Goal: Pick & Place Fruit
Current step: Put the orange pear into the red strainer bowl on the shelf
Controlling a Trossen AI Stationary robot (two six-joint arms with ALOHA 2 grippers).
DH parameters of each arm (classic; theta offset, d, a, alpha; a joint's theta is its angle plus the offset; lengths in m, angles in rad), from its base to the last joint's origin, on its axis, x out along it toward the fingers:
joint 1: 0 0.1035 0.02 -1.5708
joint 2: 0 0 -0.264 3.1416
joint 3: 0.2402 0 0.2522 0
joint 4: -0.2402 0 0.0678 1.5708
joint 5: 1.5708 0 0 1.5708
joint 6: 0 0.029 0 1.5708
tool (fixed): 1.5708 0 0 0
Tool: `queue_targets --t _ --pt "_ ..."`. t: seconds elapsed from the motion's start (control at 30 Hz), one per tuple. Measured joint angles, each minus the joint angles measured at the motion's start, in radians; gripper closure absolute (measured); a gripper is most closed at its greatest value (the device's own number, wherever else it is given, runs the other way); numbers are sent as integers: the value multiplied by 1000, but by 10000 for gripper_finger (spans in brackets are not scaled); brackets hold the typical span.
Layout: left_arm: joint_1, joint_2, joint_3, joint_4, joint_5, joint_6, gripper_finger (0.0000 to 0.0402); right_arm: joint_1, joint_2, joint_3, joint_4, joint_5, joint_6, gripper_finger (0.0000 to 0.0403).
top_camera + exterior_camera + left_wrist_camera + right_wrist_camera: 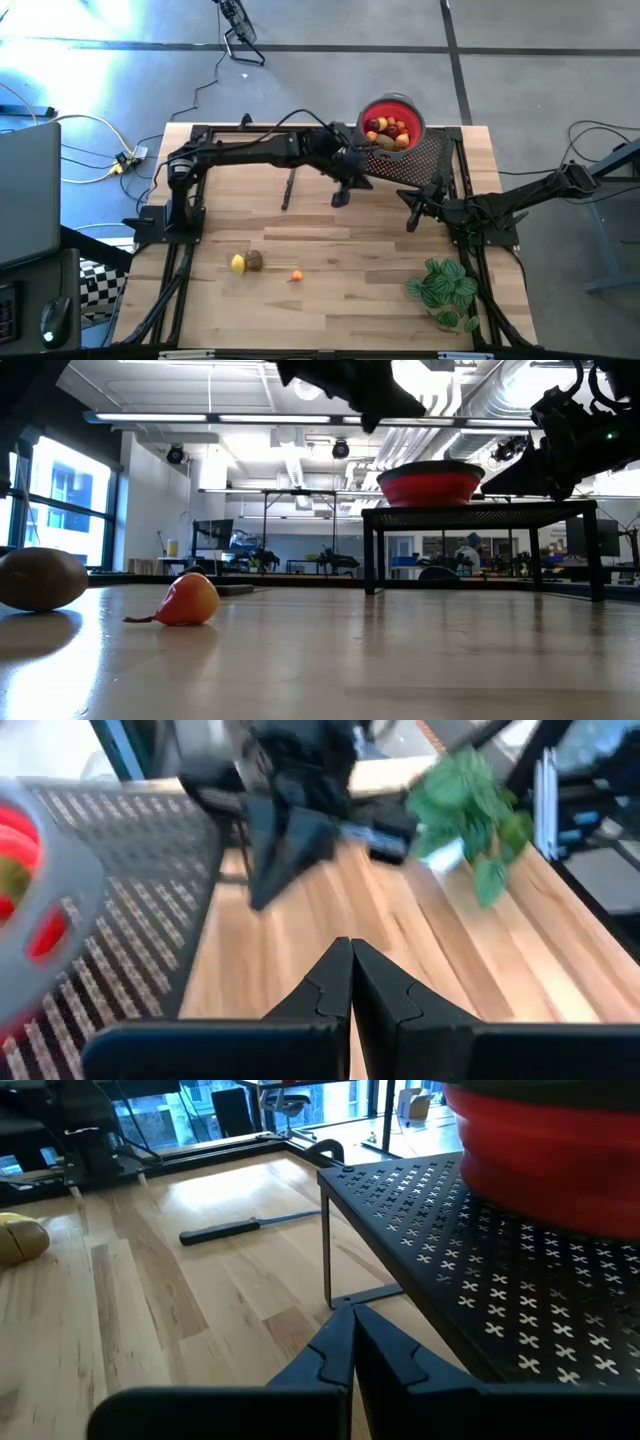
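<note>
On the left part of the wooden bench [330, 290], toward its near edge, a yellow fruit [238, 264] lies touching a brown fruit [254, 260], and a small orange-red fruit [296, 275] sits a little to their right, apart from them; in the low view this last one shows as a pear-shaped piece [188, 600] with a thin stem, with the brown one [40, 578] at the picture's edge beside it. A thin dark knife [288, 189] lies farther back on the bench, roughly level with the left arm's forearm. The left gripper [342, 194] hangs over the middle of the bench just in front of the black perforated rack [430, 160], its fingers [322, 990] pressed together on nothing. On the rack stands the red bowl [391, 125], filled with the rest of the fruit [388, 131], yellow, red and orange pieces heaped together. To the right, the right gripper [411, 220] is low beside the rack's near side, its fingers [335, 1345] likewise closed and empty, pointing toward the rack's leg. A green leafy plant [443, 288] stands near the bench's near right corner, well apart from the loose fruit.
</note>
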Motion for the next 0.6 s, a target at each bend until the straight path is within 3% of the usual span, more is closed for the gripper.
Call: queue_targets --t 0.2,0.6 --pt "5 -99 -142 32 -34 -23 401 0 0 0 0 0 3 400" --pt "3 -416 -582 268 -164 -64 401 0 1 0 6 4 5 401"
